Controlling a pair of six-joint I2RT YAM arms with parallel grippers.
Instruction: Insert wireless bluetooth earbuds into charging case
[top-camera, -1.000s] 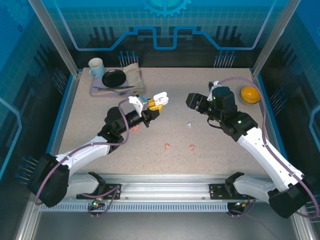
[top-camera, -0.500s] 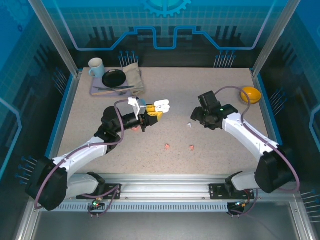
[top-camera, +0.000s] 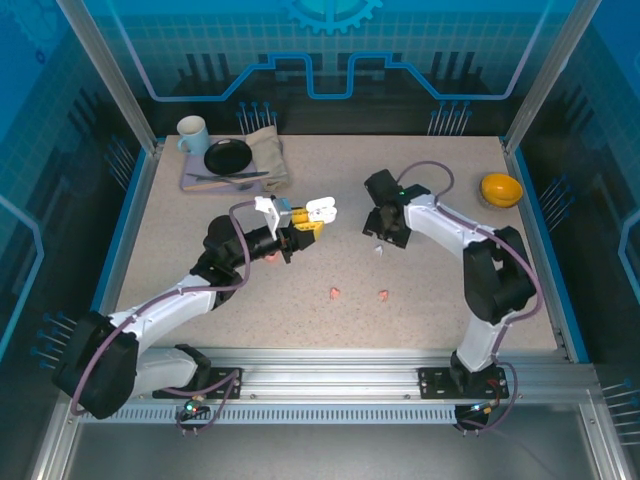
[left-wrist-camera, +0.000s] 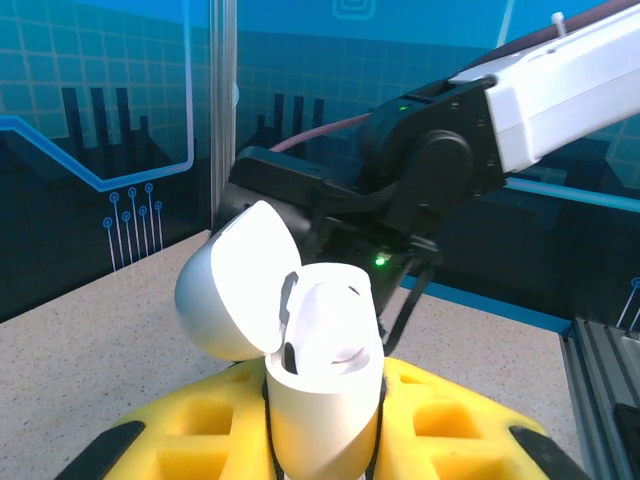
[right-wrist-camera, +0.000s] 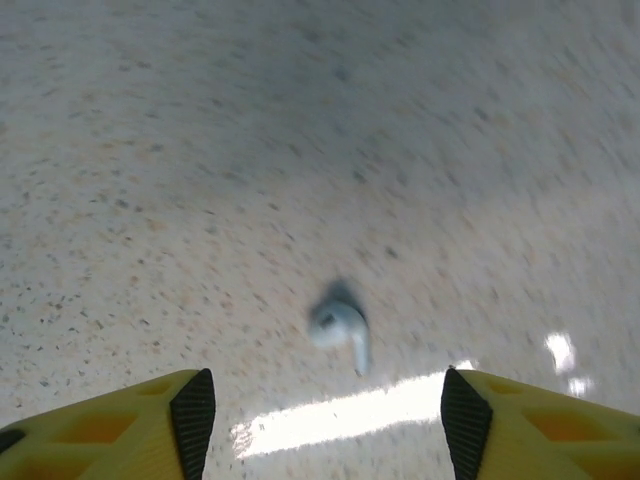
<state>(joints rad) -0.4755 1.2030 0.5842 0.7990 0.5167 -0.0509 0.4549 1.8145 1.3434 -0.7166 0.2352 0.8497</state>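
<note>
On the speckled tabletop (top-camera: 450, 290), closest to the arms' bases, a salmon-pink earbud (top-camera: 335, 293) and another salmon-pink earbud (top-camera: 383, 295) lie apart from each other, touched by neither arm. Just beyond them a white earbud (top-camera: 379, 250) rests on the table directly under the right gripper (top-camera: 380, 238), which reaches in from the right and points down.

Seen from the right wrist, the white earbud (right-wrist-camera: 340, 328), somewhat blurred, lies between the spread yellow fingers (right-wrist-camera: 190, 410) of the right gripper (right-wrist-camera: 328, 420). The jaws stand apart with bare table on both sides of the earbud, grasping nothing.

To the left, at mid-table, the left gripper (top-camera: 305, 222) is clamped around the base of a white charging case (top-camera: 322, 211), held up off the surface. From the left wrist, the white charging case (left-wrist-camera: 325, 370) stands upright in the left gripper (left-wrist-camera: 325, 430) with its lid (left-wrist-camera: 235, 280) swung open to the left, and the right arm (left-wrist-camera: 430, 160) looms behind it. A small pink object (top-camera: 270, 256) sits under the left arm, possibly a second case, though it is too hidden to say.

At the far left are a pale mug (top-camera: 192, 135), a black dish (top-camera: 228, 156) and a folded cloth (top-camera: 267, 155). An orange bowl (top-camera: 500, 189) sits far right.
</note>
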